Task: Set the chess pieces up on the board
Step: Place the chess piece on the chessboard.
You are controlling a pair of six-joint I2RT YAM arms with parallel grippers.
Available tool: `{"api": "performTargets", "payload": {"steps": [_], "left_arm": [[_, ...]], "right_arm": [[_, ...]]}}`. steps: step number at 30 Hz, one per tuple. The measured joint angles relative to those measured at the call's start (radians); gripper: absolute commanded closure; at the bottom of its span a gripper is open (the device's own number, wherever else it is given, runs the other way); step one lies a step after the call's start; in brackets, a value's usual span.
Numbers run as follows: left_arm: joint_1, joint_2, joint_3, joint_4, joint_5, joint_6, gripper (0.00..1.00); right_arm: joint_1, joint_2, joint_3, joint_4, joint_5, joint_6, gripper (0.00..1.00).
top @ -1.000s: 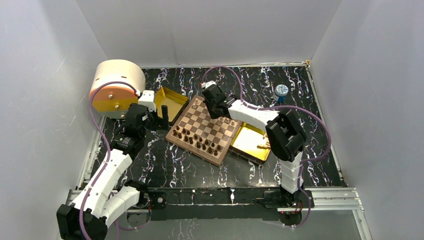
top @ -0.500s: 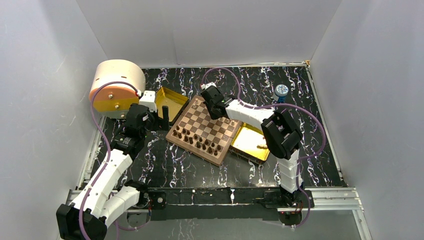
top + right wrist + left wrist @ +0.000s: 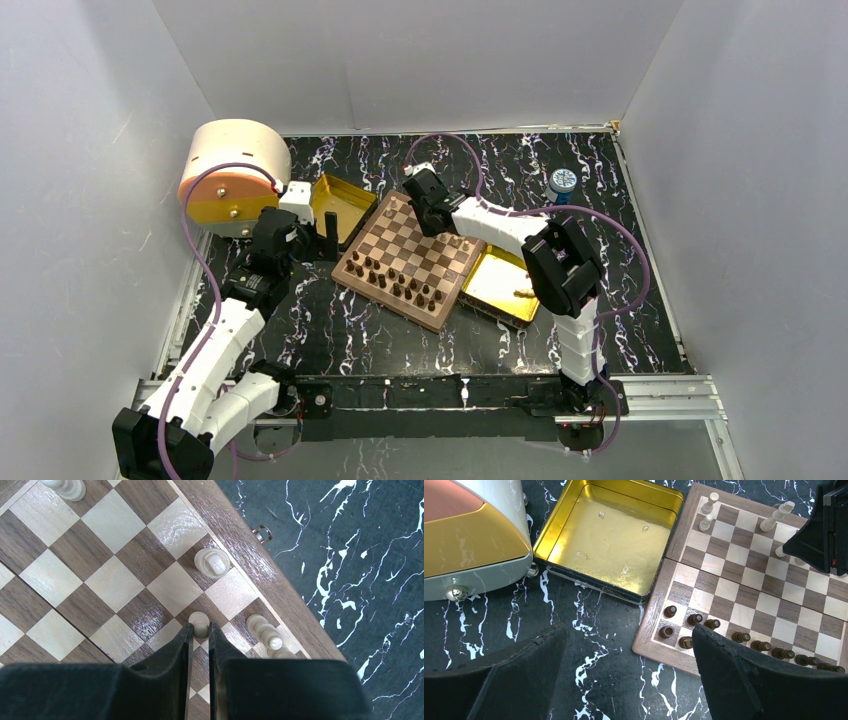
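Seeming light and easily toppled, a pale pawn point(image 3: 200, 621) is pinched at its head by the right gripper point(image 3: 200, 630) near the board point(image 3: 235, 535) edge, the left gripper point(image 3: 626, 630) spread wide.

The top camera looks down from high on the near side, both wrist cameras face downward — the right closest — all sharing the board point(image 3: 415, 255).

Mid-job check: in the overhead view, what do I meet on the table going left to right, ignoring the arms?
Cream-and-orange round machine → left gold tray → board → right gold tray → small blue-capped object.
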Motion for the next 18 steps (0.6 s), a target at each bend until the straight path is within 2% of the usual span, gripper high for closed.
{"api": "performTargets", "payload": {"steps": [5, 9, 18], "left_arm": [[0.0, 0.0, 0.0, 0.0, 0.0, 0.0, 0.07], [0.0, 0.0, 0.0, 0.0, 0.0, 0.0, 0.07], [0.0, 0.0, 0.0, 0.0, 0.0, 0.0, 0.07]], "right_arm": [[0.0, 0.003, 0.004, -0.001, -0.001, 0.003, 0.87], [0.0, 0.003, 0.004, -0.001, -0.004, 0.005, 0.79], [-0.001, 0.004, 0.014, -0.015, -0.017, 0.019, 0.71]]}}
